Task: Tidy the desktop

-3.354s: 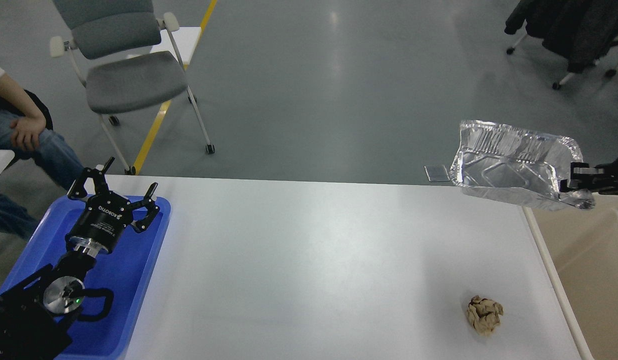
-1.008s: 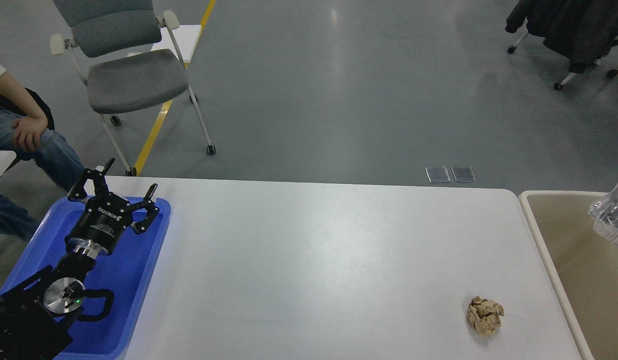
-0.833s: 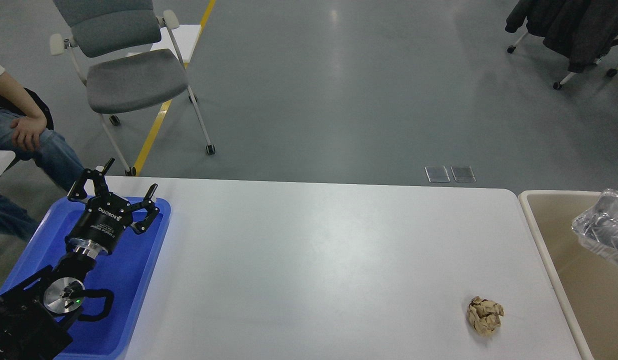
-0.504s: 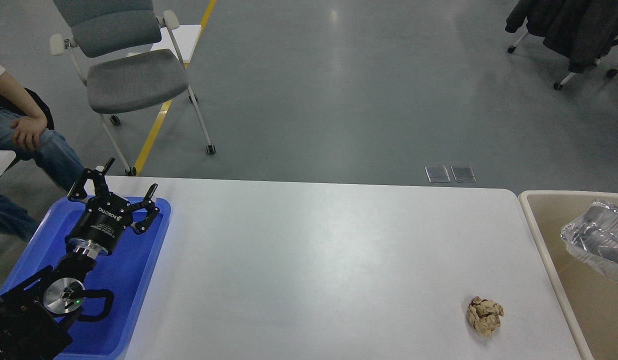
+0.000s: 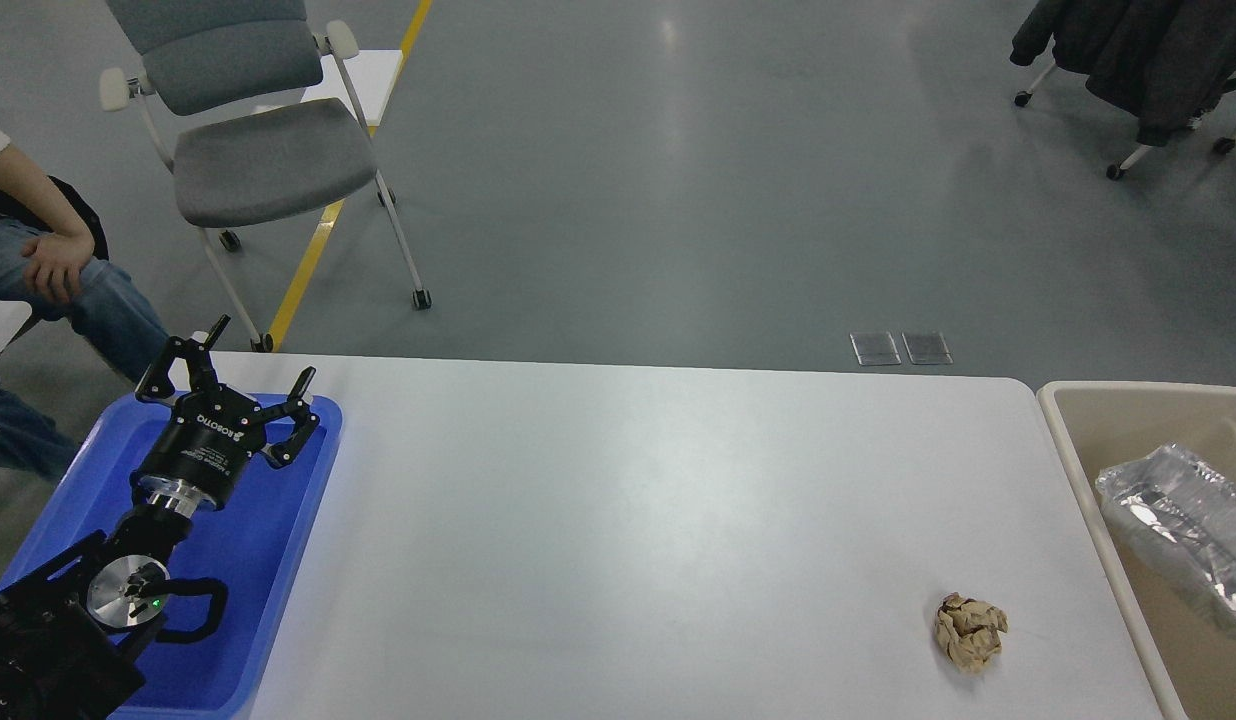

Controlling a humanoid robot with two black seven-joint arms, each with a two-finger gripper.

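Note:
The white desktop (image 5: 628, 520) fills the middle of the head view. A crumpled brown paper ball (image 5: 969, 630) lies on it near the front right. A silver foil tray (image 5: 1183, 530) lies tilted inside the beige bin (image 5: 1063, 420) at the right. My left gripper (image 5: 236, 375) is open and empty above the far end of the blue tray (image 5: 268, 560) at the left. My right gripper is out of view.
A grey chair (image 5: 258, 150) stands beyond the desk's far left corner. A seated person (image 5: 38, 260) is at the far left. A dark coat hangs over a wheeled chair (image 5: 1138, 60) at the far right.
The right gripper held the foil tray up over the desk's right end, then left the view. The foil tray now slides leftward and down inside the bin. The left arm has not moved.

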